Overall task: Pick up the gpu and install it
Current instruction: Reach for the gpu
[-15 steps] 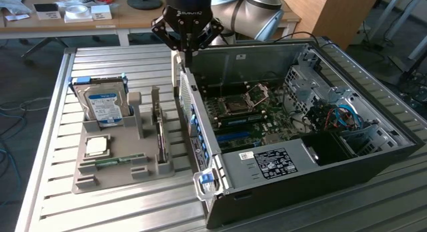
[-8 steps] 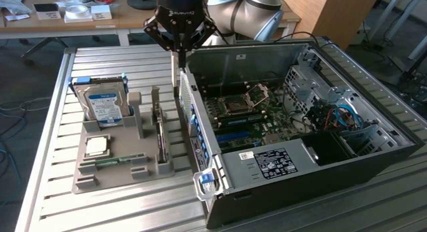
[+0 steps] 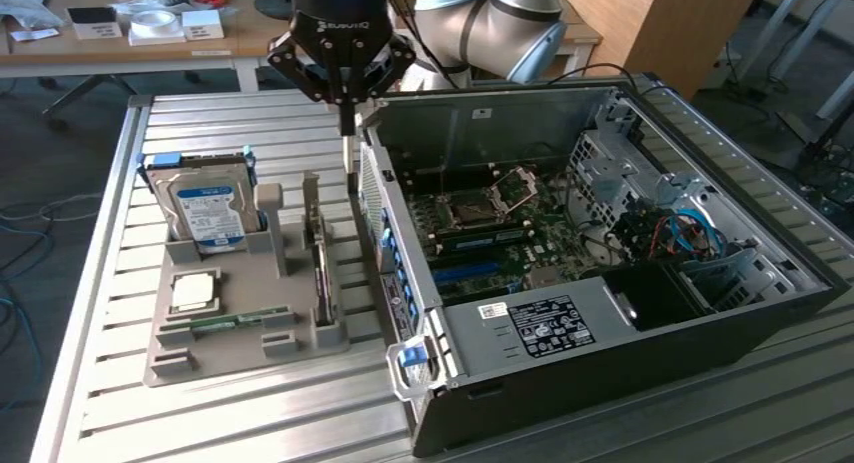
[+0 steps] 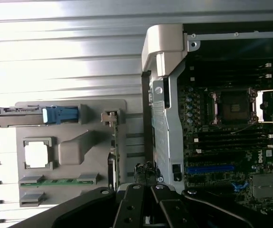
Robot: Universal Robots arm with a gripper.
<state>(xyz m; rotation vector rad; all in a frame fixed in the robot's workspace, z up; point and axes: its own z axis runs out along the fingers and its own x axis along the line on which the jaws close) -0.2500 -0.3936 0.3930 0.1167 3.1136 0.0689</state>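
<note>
The gpu (image 3: 319,253) is a thin dark card standing on edge in a slot of the grey holder tray (image 3: 240,328), beside the open computer case (image 3: 601,313). In the wrist view the gpu (image 4: 113,152) appears edge-on, with its metal bracket at one end. My gripper (image 3: 348,123) hangs above the narrow gap between the tray and the case wall, near the card's far end and apart from it. Its fingers (image 4: 135,202) are shut together with nothing between them. Inside the case, the motherboard (image 3: 494,233) shows a blue card slot (image 4: 211,168).
The tray also holds a silver hard drive (image 3: 207,208) with a blue-white label, a square processor (image 3: 194,291) and a green memory stick (image 3: 234,320). All of it rests on a slatted metal table (image 3: 200,423). The case's upright wall (image 3: 380,233) stands just beside the gpu.
</note>
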